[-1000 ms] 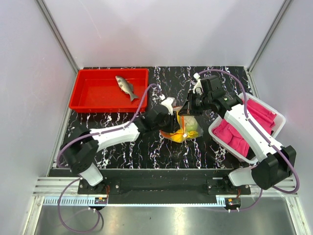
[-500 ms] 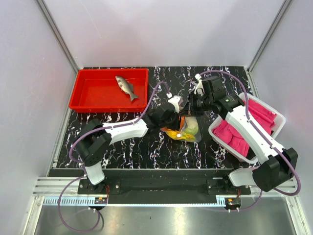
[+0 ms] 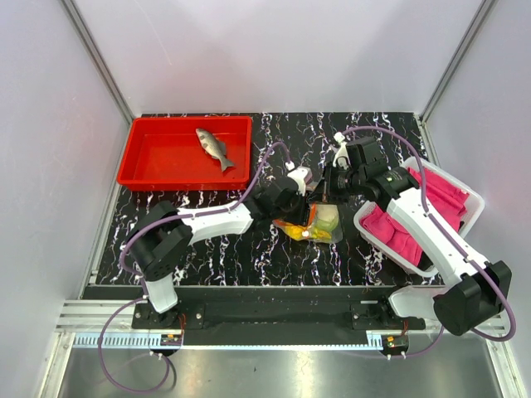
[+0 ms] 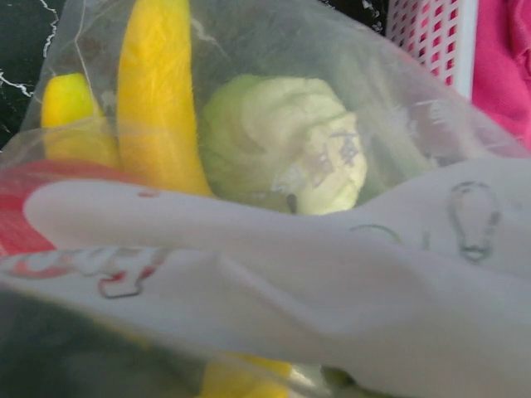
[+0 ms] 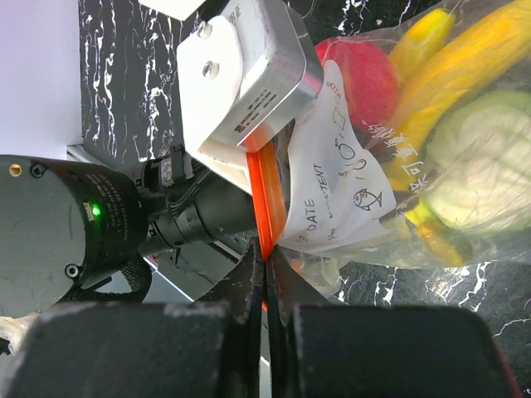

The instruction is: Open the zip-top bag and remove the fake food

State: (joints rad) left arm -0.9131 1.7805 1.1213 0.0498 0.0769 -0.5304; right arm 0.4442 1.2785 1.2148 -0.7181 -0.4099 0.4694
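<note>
The zip-top bag [image 3: 319, 222] lies at mid-table, holding a yellow banana bunch [image 5: 465, 58], a red round fruit [image 5: 361, 75] and a green piece [image 5: 489, 157]. My right gripper [image 5: 265, 259] is shut on the upper end of the bag's orange-red zip strip [image 5: 264, 195]. My left gripper [image 5: 241, 83] sits at the strip's lower end, its jaws partly open at the mouth. In the top view the left gripper [image 3: 305, 184] and right gripper [image 3: 326, 189] meet over the bag's far edge. The left wrist view is filled by the bag [image 4: 332, 274]; its own jaws are hidden. A grey-silver fish [image 3: 212, 146] lies apart.
The fish lies in a red tray [image 3: 133, 157] at the far left. A white bin [image 3: 362, 225] of pink cloth [image 3: 440, 195] stands right of the bag, its wall close by in the left wrist view [image 4: 423, 33].
Both grippers and the bag have stayed almost in place. The left arm has stretched further toward the bag. The fish and tray have not moved.
</note>
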